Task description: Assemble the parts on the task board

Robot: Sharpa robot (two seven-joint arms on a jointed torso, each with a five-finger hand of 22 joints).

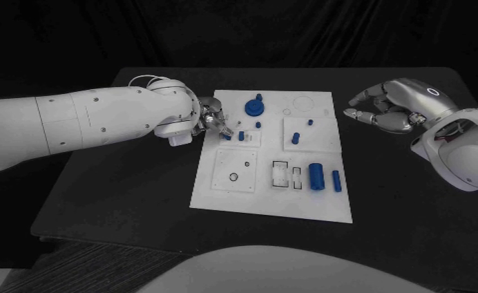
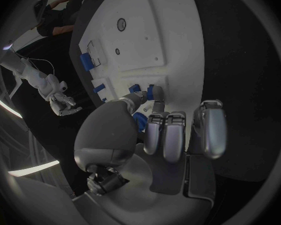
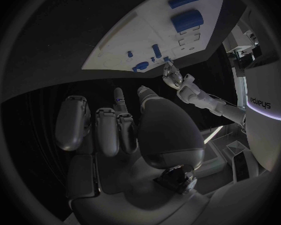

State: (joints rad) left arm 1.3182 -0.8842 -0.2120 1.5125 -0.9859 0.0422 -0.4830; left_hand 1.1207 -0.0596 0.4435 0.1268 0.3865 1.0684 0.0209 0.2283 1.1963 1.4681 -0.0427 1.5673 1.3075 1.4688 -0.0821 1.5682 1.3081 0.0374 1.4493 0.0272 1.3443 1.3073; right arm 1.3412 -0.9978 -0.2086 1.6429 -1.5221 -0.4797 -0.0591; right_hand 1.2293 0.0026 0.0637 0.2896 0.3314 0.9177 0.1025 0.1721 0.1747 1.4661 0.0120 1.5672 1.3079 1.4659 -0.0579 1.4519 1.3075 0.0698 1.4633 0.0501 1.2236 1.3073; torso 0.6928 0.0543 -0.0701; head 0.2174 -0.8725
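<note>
Left hand [image 1: 211, 119] at centre-left of the head view, fingertips pinching a small blue part [image 1: 227, 136] at the task board [image 1: 224, 193]'s left edge. Held part upright, just left of a second small blue peg [image 1: 242, 135] standing in its block. Right hand [image 1: 383, 108] at upper right, well apart from the board, fingers loosely curled around nothing. Left hand clearly nearer. Blue gear [image 1: 255, 107] further up; large blue cylinder [image 1: 316, 176] lower right. Black table [image 1: 119, 189] beneath, dark backdrop behind.
</note>
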